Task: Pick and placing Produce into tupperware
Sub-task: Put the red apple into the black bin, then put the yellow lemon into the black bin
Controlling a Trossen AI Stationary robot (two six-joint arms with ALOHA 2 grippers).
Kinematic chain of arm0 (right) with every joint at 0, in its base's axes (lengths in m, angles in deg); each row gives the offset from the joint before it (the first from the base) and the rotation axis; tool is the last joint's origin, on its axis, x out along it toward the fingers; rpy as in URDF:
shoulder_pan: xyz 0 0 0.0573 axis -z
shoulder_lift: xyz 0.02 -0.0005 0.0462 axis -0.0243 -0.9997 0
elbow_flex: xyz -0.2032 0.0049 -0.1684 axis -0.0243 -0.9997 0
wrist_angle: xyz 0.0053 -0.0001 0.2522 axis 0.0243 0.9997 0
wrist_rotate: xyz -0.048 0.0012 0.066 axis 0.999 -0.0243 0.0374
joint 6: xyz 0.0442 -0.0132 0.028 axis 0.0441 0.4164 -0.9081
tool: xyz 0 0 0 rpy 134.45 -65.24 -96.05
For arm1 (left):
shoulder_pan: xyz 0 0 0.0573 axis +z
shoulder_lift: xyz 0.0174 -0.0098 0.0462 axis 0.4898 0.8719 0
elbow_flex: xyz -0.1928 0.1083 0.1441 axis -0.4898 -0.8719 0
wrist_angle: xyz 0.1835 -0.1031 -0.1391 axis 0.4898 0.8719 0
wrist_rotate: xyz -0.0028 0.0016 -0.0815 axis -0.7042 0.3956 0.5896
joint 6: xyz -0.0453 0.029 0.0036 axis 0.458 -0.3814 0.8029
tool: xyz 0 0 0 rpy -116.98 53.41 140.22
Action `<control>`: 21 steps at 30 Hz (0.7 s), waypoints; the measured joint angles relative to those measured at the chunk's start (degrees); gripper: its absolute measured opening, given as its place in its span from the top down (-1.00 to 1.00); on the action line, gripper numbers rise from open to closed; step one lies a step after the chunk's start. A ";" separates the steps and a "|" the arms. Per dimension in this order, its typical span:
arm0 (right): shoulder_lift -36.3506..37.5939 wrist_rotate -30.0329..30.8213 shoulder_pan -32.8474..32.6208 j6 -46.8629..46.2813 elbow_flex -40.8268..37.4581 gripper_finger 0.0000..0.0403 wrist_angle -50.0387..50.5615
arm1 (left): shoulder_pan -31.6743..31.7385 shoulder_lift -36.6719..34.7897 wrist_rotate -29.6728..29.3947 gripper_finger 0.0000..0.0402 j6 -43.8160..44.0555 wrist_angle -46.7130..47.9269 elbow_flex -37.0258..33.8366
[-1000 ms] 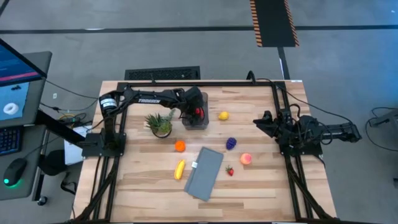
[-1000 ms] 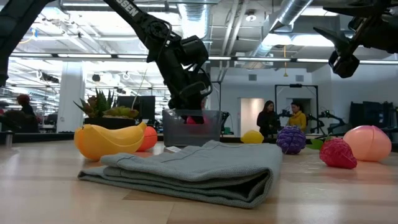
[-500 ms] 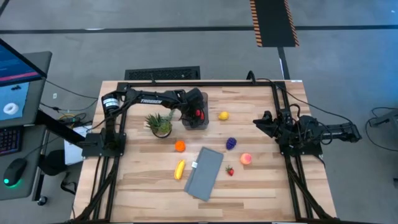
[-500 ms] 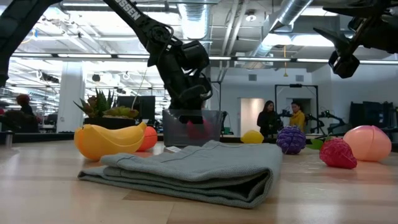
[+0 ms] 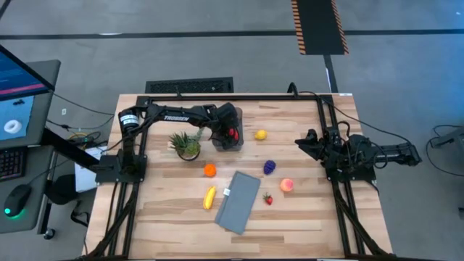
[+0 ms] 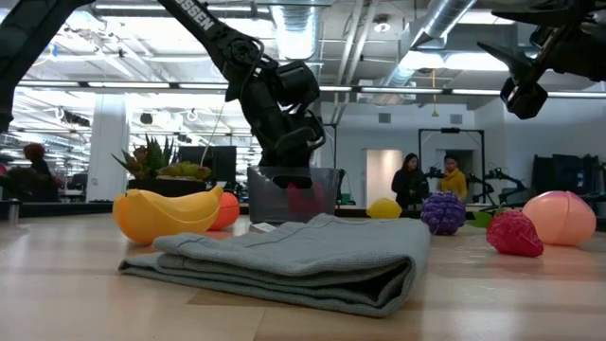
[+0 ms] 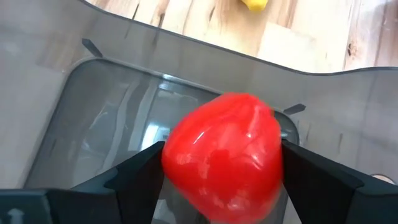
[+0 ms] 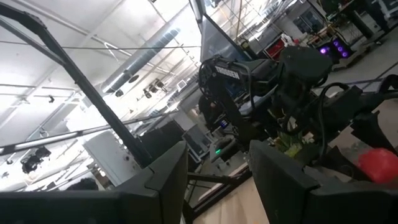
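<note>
Red toy fruit point(image 7: 222, 154): clamped in my left gripper point(image 7: 217, 180), low inside the clear-grey tupperware point(image 7: 93, 106). Risk I see: release bounces it, or fingers snag the wall. Right gripper point(image 6: 524, 95): parked at the table's right side, fingers apart.

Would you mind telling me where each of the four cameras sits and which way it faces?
High view: overhead, looking straight down at the wooden table; both arms show.
Low view: at tabletop height, looking across the folded grey cloth into the room; arms enter from above.
Left wrist view: on the left arm, looking down into the clear-grey plastic tub; its left gripper holds the glossy red toy fruit.
Right wrist view: on the raised right arm, facing across toward the left arm; right gripper fingers open.
All views show the red fruit.
</note>
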 joint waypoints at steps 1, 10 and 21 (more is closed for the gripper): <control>0.00 0.01 0.00 0.00 0.00 0.03 0.00 | 0.00 0.00 0.00 -0.46 0.00 -0.01 0.00; 0.00 -0.01 0.00 0.00 0.00 0.03 0.02 | 0.00 0.00 -0.03 -0.47 0.02 0.00 0.00; -0.01 -0.37 0.00 -0.66 0.00 0.03 0.00 | 1.31 0.07 0.60 -0.47 -1.70 5.85 6.35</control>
